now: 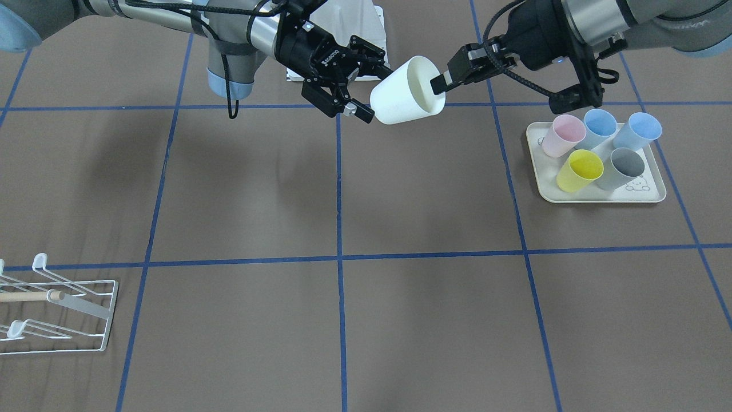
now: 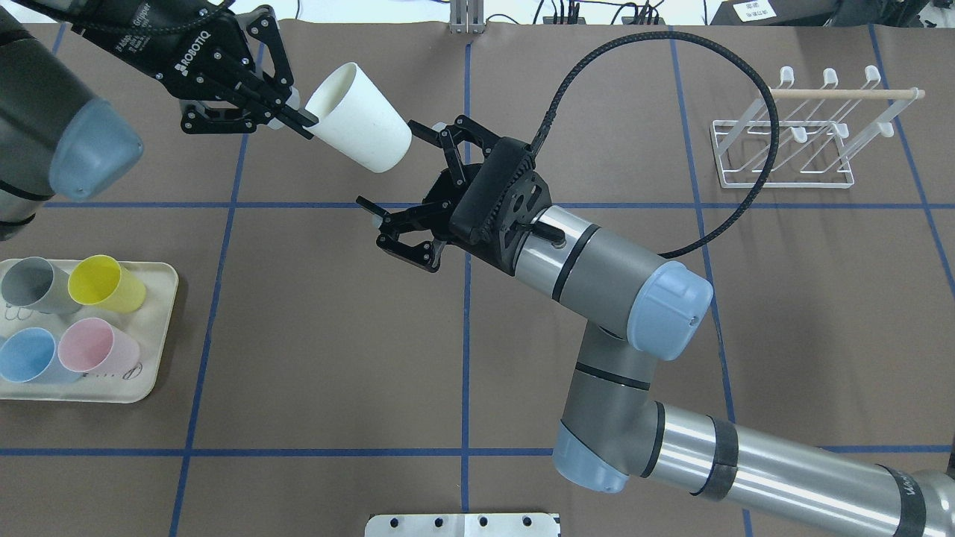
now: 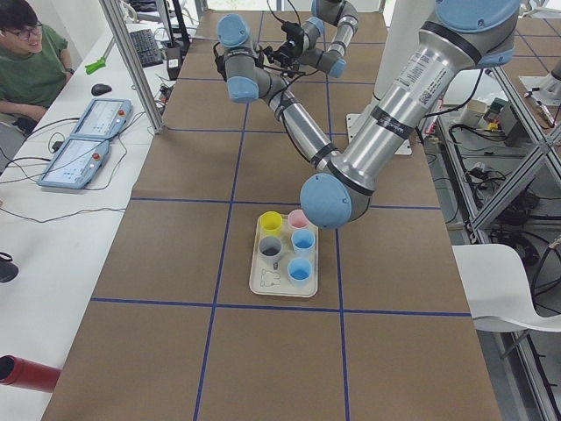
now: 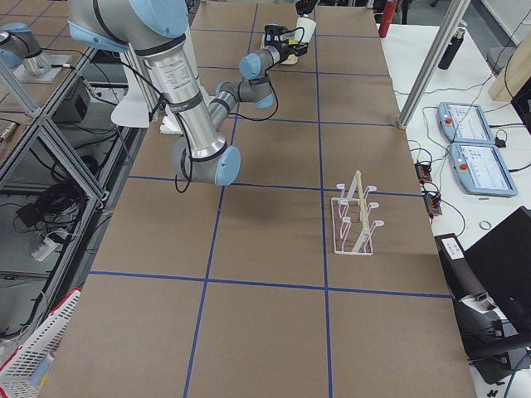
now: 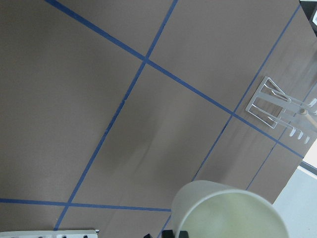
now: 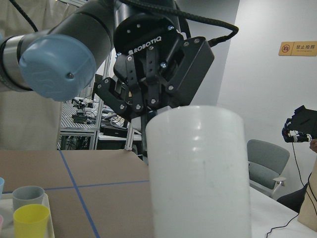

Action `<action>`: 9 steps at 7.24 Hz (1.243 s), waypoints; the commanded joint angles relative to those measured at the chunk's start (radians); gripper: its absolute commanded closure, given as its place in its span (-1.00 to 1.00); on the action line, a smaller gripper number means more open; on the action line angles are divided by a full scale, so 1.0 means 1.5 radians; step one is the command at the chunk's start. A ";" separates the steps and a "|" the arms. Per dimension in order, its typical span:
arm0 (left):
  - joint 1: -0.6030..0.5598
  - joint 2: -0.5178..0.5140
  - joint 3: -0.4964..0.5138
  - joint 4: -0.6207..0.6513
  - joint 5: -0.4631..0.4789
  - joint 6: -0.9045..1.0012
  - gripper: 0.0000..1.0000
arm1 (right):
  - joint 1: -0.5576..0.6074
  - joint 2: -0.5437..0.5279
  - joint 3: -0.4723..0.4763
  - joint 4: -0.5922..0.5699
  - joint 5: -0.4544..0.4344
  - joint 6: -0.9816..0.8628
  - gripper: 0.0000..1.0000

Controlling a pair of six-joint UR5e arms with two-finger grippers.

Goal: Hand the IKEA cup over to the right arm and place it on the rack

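A white IKEA cup (image 2: 358, 127) is held in the air on its side, high over the table's far middle. My left gripper (image 2: 298, 118) is shut on its rim, one finger inside the mouth; this also shows in the front view (image 1: 439, 84). My right gripper (image 2: 395, 170) is open, with a finger on either side of the cup's base (image 1: 374, 88), not closed on it. The cup fills the right wrist view (image 6: 198, 168) and shows in the left wrist view (image 5: 228, 213). The white wire rack (image 2: 798, 142) with its wooden rod stands far right, empty (image 1: 57, 309).
A cream tray (image 2: 153, 358) on my left holds several coloured cups: grey, yellow, blue and pink (image 1: 580, 171). A white plate (image 2: 462, 524) sits at the table's near edge. A person sits beyond the table's far side (image 3: 26, 61).
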 commanded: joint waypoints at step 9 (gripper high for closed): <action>0.009 -0.016 0.011 -0.001 0.000 0.003 0.23 | 0.000 -0.002 0.000 -0.007 -0.029 -0.021 -0.29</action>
